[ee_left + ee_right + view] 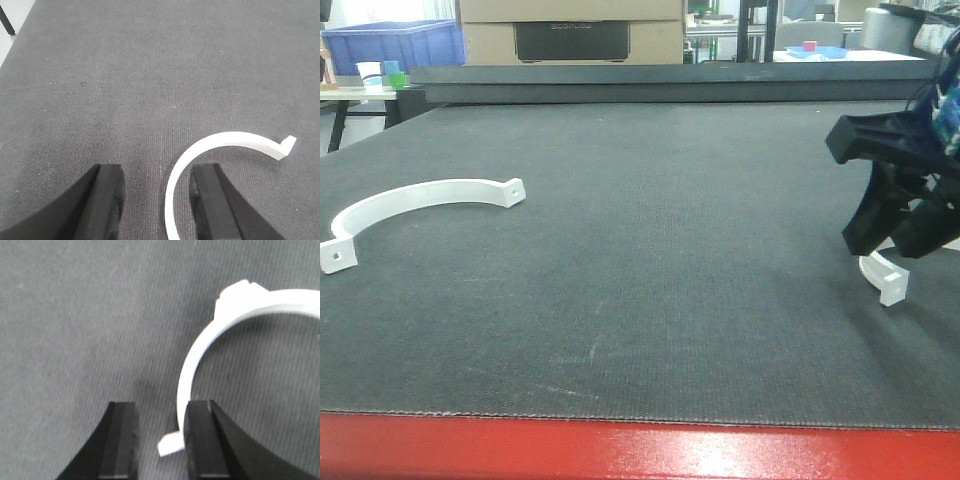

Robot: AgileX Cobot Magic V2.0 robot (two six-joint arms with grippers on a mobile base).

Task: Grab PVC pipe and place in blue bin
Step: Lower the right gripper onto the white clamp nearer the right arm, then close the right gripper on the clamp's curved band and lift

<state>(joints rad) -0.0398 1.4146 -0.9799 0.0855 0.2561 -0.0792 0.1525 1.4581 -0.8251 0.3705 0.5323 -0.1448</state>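
Observation:
Two white curved PVC pipe pieces lie on the dark mat. One PVC arc (420,197) is at the left of the front view, and my left gripper does not show there. In the left wrist view my left gripper (157,172) is open high over the mat, and a white arc (220,141) runs between its fingers, close to the right finger (207,200). My right gripper (892,248) is open over the second piece (882,278). The tabbed end of that arc (172,442) sits between the fingers, against the right one. The blue bin (395,45) stands far back left.
The mat (650,250) ends in a red front edge (620,450). A cardboard box (570,30) stands behind the table. Small cups (382,75) sit on a side table at the left. A blue tray (817,51) is at the back right.

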